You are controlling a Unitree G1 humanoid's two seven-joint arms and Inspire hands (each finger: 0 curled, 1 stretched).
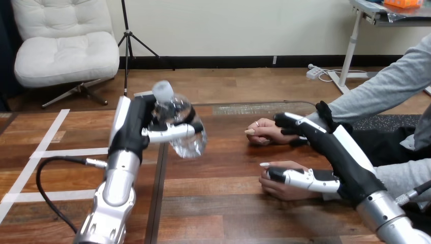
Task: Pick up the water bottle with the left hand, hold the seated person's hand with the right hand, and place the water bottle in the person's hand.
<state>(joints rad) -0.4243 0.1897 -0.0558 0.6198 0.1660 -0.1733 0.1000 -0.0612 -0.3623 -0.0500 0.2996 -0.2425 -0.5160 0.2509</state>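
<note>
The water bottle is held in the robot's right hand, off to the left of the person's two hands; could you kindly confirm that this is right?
Not quite. The head view shows the water bottle held in the robot's left hand, whose fingers curl round it, not in the right hand. The rest stands: the bottle is off to the left of the person's two hands.

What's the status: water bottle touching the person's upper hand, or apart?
Apart. The head view shows bare table between the water bottle, gripped in the left hand, and the person's upper hand.
</note>
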